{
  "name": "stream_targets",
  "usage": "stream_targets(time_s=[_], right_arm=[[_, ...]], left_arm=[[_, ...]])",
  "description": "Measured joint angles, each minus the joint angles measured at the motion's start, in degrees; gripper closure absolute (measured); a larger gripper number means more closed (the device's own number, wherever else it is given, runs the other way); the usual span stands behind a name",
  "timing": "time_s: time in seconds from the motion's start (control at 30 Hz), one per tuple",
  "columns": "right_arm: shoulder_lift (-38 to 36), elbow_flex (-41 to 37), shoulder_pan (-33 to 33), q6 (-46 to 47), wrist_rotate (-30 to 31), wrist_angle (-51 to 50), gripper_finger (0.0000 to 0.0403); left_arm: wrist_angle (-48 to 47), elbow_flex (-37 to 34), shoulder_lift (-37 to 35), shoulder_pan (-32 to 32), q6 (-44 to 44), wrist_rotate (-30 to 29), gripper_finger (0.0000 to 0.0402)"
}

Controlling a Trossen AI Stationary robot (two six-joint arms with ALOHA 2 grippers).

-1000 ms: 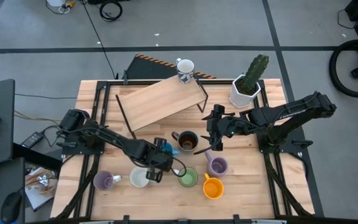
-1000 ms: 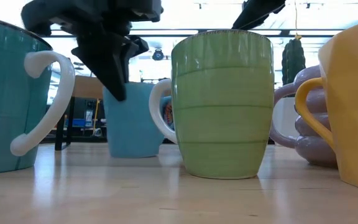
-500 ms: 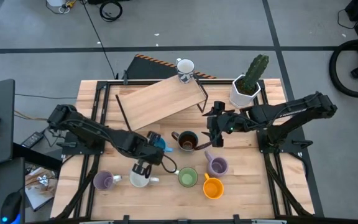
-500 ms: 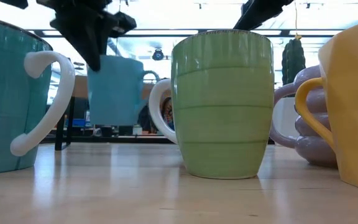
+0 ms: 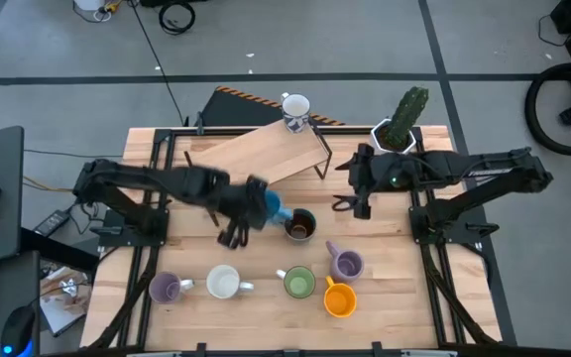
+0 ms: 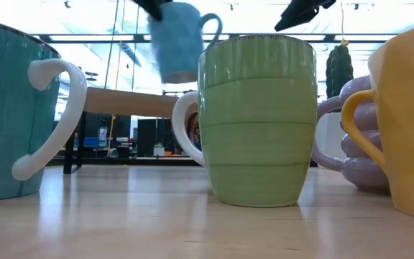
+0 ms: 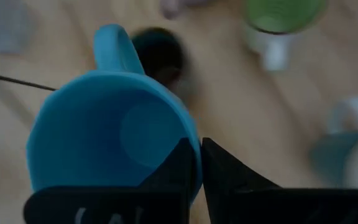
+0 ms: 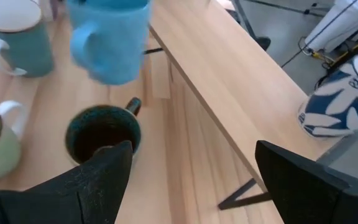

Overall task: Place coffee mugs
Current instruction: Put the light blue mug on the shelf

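Left tool [image 5: 251,203] is clamped on the blue mug's [image 5: 269,206] rim, airborne. Thin grip, so it could slip onto the brown mug [image 5: 299,227] at 4 o'clock. Right tool [image 5: 357,204] hangs spread wide.

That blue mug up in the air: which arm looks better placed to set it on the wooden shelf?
The left arm, most likely. Its pincer is already shut on the rim of the blue mug, lifted beside the wooden shelf. The right pincer hangs open and empty, above the table past the dark brown mug.
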Motion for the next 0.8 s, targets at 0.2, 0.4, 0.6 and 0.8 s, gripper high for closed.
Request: stream_targets(time_s=[0.2, 0.4, 0.6, 0.8], right_arm=[[0.0, 0.0, -3.51, -2.27, -2.21, 0.24, 0.0056], [0.02, 0.0, -6.45, -5.39, -2.24, 2.22, 0.0056], [-0.07, 0.0, -9.36, -7.18, -5.48, 5.42, 0.0056], [0.88, -0.31, -10.61, -4.21, -6.82, 7.3, 0.0056]], left_arm=[[2.9, 3.5, -0.02, 9.51, 12.63, 0.7, 0.0377], [7.9, 3.47, 0.82, 17.58, 31.15, 2.86, 0.0377], [13.52, 3.48, 2.88, 24.36, 39.64, 11.52, 0.0377], [13.12, 3.41, 5.46, 28.6, 39.79, 13.0, 0.0377]])
